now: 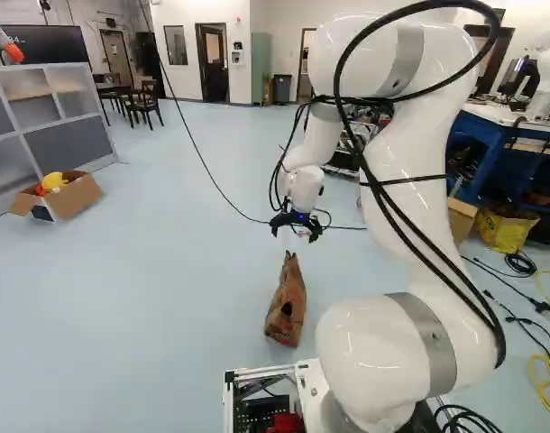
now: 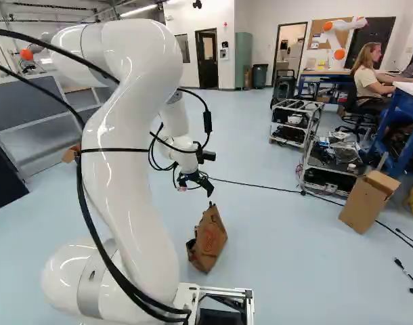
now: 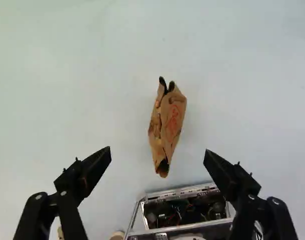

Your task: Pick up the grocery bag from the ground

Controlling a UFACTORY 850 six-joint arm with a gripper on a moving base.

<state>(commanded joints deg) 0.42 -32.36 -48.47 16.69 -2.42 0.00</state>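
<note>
The gripper (image 1: 296, 224) hangs from the wrist above the floor, higher than the brown paper grocery bag (image 1: 287, 302). In the right base view the bag (image 2: 207, 239) stands on the floor, its narrow top below the fingers. Seen from the wrist, the gripper (image 3: 157, 156) is open wide with nothing between its fingers. The bag (image 3: 167, 127) lies below and ahead of the fingertips, roughly midway between them, touched by neither.
The base frame (image 1: 257, 372) is close to the bag. Left stands an open box (image 1: 72, 197) with a yellow toy. Carts (image 2: 294, 125), a cardboard box (image 2: 366, 203) and floor cables (image 2: 261, 185) lie beyond and right. Another robot (image 2: 338, 30) is farther back.
</note>
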